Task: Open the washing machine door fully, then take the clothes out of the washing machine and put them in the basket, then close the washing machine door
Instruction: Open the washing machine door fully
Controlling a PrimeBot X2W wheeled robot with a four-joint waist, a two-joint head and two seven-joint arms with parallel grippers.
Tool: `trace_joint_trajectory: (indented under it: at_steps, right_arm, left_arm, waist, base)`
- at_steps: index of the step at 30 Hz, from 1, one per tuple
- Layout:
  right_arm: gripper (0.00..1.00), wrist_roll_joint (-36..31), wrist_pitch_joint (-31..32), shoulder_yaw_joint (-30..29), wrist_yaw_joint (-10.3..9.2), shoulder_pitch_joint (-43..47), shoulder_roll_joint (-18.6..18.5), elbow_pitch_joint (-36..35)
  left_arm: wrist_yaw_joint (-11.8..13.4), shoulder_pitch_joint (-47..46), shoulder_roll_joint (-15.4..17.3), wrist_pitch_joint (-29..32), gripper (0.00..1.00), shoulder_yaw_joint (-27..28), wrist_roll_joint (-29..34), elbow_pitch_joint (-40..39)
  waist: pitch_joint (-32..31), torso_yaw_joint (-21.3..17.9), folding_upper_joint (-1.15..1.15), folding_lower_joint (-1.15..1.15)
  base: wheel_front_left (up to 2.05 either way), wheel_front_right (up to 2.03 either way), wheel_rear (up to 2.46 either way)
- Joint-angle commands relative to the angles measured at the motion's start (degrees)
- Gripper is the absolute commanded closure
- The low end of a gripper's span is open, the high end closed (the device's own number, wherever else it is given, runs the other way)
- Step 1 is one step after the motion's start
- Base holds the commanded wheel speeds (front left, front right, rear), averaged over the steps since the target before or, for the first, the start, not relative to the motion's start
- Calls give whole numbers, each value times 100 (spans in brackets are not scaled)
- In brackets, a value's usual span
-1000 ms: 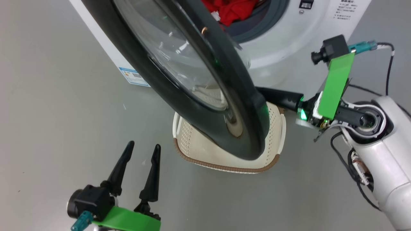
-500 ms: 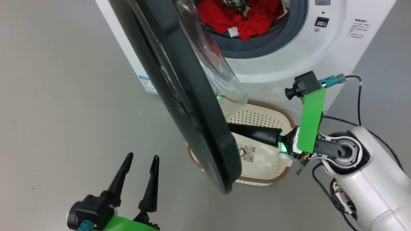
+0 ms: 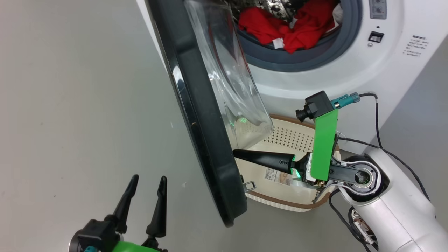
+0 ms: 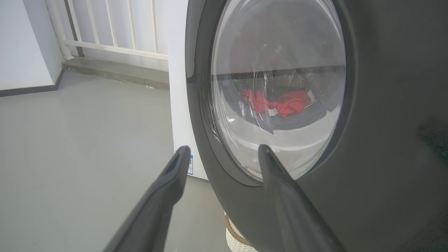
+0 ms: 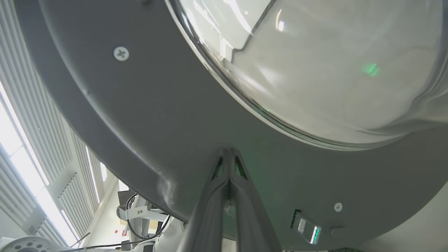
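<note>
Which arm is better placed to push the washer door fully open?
Right. The right gripper, fingers shut, touches the inner face of the washing machine door below the glass window, so it could push outward. The left gripper hangs open on the outer side, where pushing would close it.

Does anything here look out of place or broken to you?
Nothing looks spilled or broken. One oddity: the basket sits on the floor directly under the open washing machine door, whose lower edge overhangs part of it. The right gripper, shut, has its tips against the door's inner side.
</note>
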Motion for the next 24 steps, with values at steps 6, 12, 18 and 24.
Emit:
trace_joint_trajectory:
  at_steps: [6, 12, 18, 24]
  right_arm:
    - [100, -159, -40, 95, 30, 126, 264, -142]
    - [100, -199, -21, 132, 30, 155, 369, -105]
    - [100, -244, -16, 178, 30, 145, 466, -64]
    - [100, -305, -60, 225, 30, 165, 540, -47]
  left_arm:
    - [44, -29, 77, -70, 0, 238, -53, -109]
    - [69, -6, 77, -70, 0, 220, -68, -118]
    - [75, -16, 77, -70, 0, 242, -78, -115]
    - [85, -8, 77, -70, 0, 247, -92, -104]
  waist:
    - [-85, 251, 0, 0]
    - [-104, 379, 0, 0]
    - [-94, 472, 0, 0]
    - [-127, 529, 0, 0]
  base:
    - [0, 0, 0]
    - [0, 0, 0]
    - [0, 0, 0]
    - [0, 0, 0]
